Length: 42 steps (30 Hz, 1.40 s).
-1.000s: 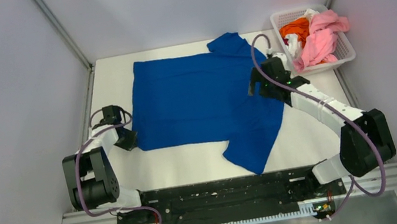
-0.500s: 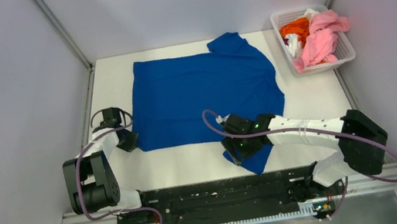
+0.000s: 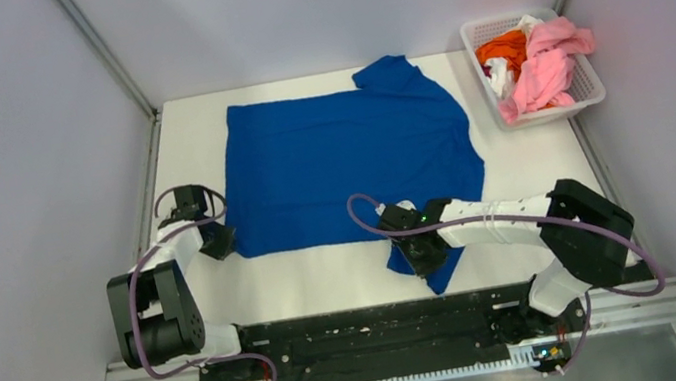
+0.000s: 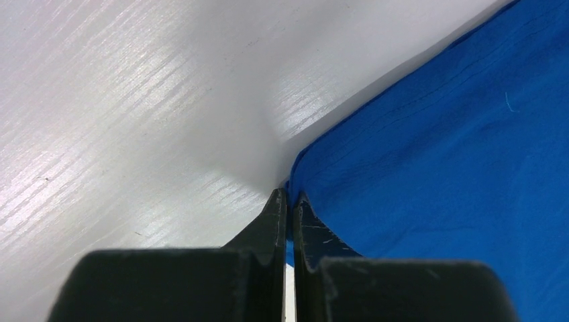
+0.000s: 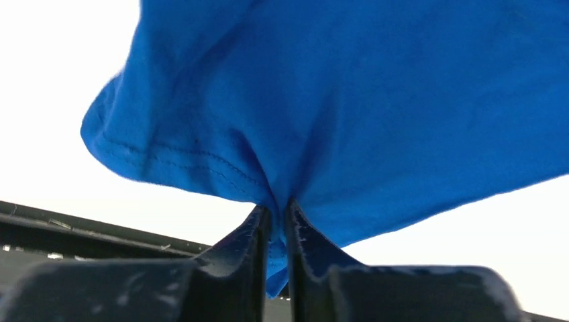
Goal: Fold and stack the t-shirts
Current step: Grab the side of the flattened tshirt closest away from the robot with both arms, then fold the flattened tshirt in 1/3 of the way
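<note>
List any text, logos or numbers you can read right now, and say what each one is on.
No readable text in any view.
blue t-shirt: plain cloth facing up, no lettering shows.
white lattice basket: no label visible.
left gripper, right gripper: black fingers, both shut on the shirt's edge, no markings legible.

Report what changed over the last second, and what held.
The right end effector swung from the far shoulder area, near the basket, to the near sleeve of the blue t-shirt and closed on it. The left end effector stayed shut on the shirt's near-left corner. The shirt body and basket did not move.
</note>
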Each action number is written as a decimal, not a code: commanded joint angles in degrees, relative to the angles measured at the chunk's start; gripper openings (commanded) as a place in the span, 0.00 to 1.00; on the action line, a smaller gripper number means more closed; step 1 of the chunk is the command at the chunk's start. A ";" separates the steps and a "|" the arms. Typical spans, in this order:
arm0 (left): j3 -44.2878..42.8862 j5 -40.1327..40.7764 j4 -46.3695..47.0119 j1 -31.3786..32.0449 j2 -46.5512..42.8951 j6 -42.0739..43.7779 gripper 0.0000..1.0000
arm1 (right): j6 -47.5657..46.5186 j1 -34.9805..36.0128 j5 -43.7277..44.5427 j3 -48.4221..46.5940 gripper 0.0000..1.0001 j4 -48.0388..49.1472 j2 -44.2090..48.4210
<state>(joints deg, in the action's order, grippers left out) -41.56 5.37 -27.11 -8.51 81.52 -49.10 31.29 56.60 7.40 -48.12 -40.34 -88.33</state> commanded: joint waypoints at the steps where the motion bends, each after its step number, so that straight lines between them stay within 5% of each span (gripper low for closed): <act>1: 0.88 0.89 -1.11 0.07 -2.44 1.01 0.00 | 4.66 2.06 3.08 2.38 0.00 1.02 -1.36; 14: 8.36 4.41 -10.11 -0.01 -17.07 0.61 0.00 | 10.09 14.14 -4.08 0.74 0.00 -11.82 11.63; 19: 10.53 2.34 -10.65 0.04 -23.36 0.41 0.00 | 10.52 13.88 2.10 -0.72 0.00 -11.93 15.10; 31: 2.66 -2.63 -9.97 -0.01 -20.90 -0.38 0.00 | -1.24 1.44 16.32 -12.11 0.00 -11.87 15.15; 42: -8.64 -2.56 -9.50 -0.01 -11.49 -0.94 0.00 | -12.98 -11.03 16.54 -17.99 0.00 -4.70 13.08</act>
<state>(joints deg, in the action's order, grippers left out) -44.93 3.22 -38.15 -8.51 67.22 -49.54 24.86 49.25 22.20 -61.30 -48.31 -74.41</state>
